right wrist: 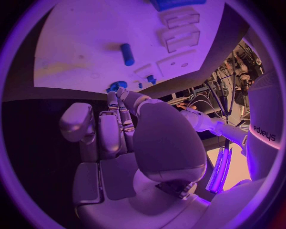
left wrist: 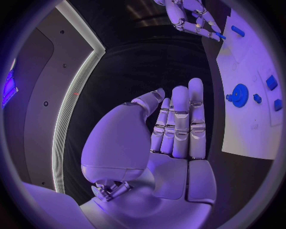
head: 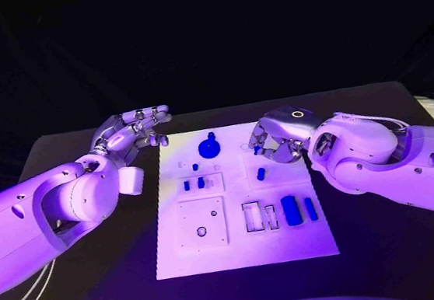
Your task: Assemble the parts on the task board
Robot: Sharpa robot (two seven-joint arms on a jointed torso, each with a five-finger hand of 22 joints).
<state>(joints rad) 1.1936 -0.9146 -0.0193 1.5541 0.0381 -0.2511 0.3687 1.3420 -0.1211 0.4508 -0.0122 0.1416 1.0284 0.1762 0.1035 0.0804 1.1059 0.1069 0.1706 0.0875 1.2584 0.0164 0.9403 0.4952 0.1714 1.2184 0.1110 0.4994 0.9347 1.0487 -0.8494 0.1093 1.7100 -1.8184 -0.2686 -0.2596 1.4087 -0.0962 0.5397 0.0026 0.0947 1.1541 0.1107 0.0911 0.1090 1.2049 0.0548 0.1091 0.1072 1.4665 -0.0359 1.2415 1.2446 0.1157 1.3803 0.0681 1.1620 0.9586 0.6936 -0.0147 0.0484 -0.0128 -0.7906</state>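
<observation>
The board [head: 192,261] lies in the middle of the table, and all the blue pieces but the one in the right fingertips are on it. The right hand [head: 274,138] hangs over its far right edge, the fingers [head: 260,147] bent down toward the plate. A small blue bit shows at their tips in the left wrist view, pinched there. The left hand [head: 134,129] is off the far left corner, above the black table, its fingers [left wrist: 180,119] straight and side by side, and it holds nothing. I judge that the next move depends on the short peg [head: 260,175] on the board. It lies just on the robot's side of the right fingertips, its long axis runs from far to near, and the right hand is clearly the nearer one. By my count there are one gear [head: 209,150] at the far middle, two short pegs, one thick cylinder [head: 290,208] and one thin bar [head: 310,208] side by side near the right edge, and three small blocks [head: 187,186] left of centre.
</observation>
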